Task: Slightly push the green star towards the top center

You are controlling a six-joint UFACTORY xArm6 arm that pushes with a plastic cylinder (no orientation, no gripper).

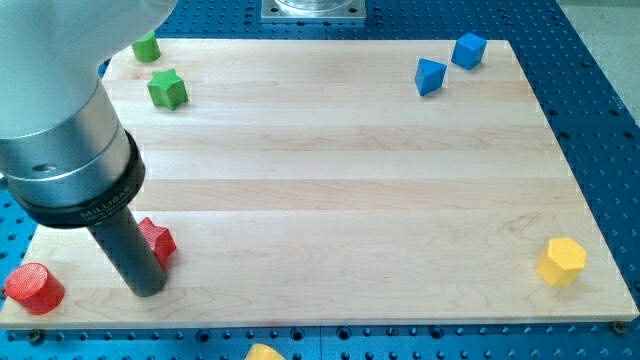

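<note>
Currently my tip (147, 289) sits on the table (330, 180) at the view's bottom left, just beside the red star (155, 238), touching it or nearly; I cannot tell which, since the rod hides part of it. The end effector is a plain rod, nothing to open or close, and it holds nothing.

Green star (167, 89) lies near the view's top left, well apart from my tip. A green block (146, 47) sits just above it at the table's top edge, partly behind the arm housing; shape unclear.

Judgement: the tip is on the wrong block. To nudge the star towards top centre I'd need to come round to its left, lower side, so the push runs rightward and slightly up. A short push only.

Other pieces: red cylinder (33, 288) at the bottom left corner; two blue blocks (430, 76) and (468, 50) top right; yellow block (561, 261) bottom right; a yellow piece (264, 352) off the table at the bottom.

Table is pale wood planks on a blue perforated base (600, 100). Grey mount (314, 10) at top centre.
</note>
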